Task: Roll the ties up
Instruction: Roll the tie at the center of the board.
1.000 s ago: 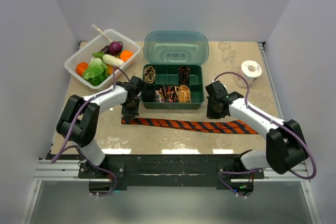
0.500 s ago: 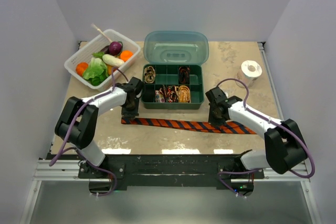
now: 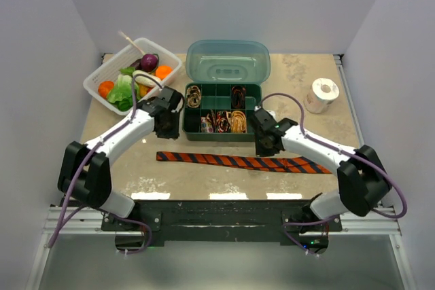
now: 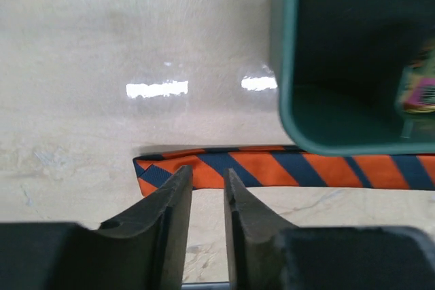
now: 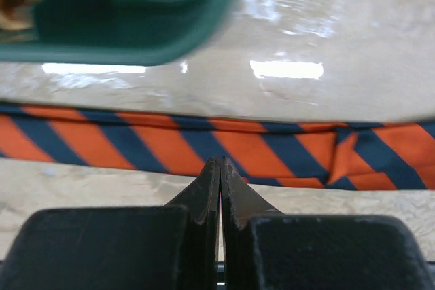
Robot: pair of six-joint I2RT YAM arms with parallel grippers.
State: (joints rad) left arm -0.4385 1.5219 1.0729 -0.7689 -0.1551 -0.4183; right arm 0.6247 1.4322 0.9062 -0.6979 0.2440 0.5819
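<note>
Striped tie (image 3: 245, 162): flat on table (image 3: 204, 177), lower centre of frame.
Left hand (image 4: 207, 176): slightly parted, holding nothing.
Right hand (image 5: 219, 164): closed, empty.

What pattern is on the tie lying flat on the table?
Orange with dark navy diagonal stripes; the tie shows best in the right wrist view.

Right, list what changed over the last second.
The left gripper has pulled away from the narrow end of the striped tie toward the green box, its jaws parted a little and empty. The right gripper, shut, slid leftward along the tie toward its middle. The tie lies flat where it was; box, basket and tape roll unchanged.
</note>
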